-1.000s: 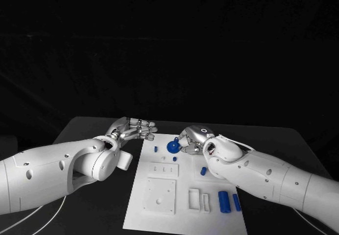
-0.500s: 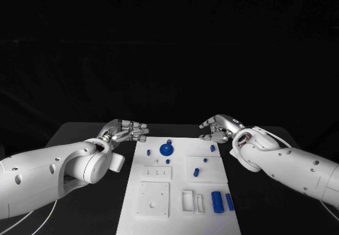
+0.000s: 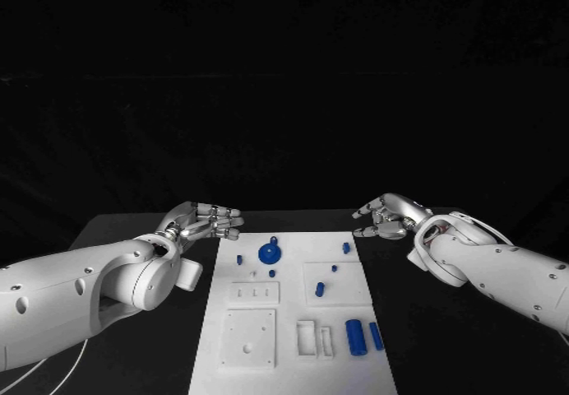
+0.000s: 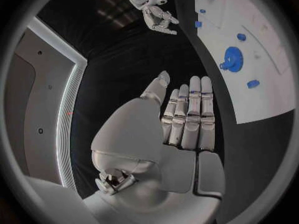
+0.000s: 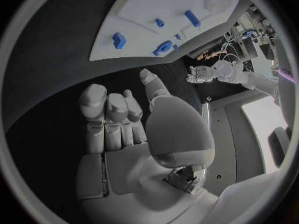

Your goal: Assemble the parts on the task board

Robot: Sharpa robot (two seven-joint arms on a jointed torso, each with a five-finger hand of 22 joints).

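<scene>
The white task board lies in the middle of the black table. A blue gear sits at its far end, with small blue pegs around it. Two blue cylinders lie near the board's right edge. My left hand hovers off the board's far left corner, holding nothing. My right hand hovers off the far right corner, also holding nothing. In the left wrist view the left hand has its fingers extended beside the board and the gear. The right hand has its fingers partly curled.
White recessed blocks and slots occupy the board's near half. Black table lies on both sides of the board. In the left wrist view the right hand is across the table. In the right wrist view the left hand is opposite.
My right hand has pulled back from beside the blue gear to the right, off the board. My left hand has drawn slightly left. The gear stays on the board.
</scene>
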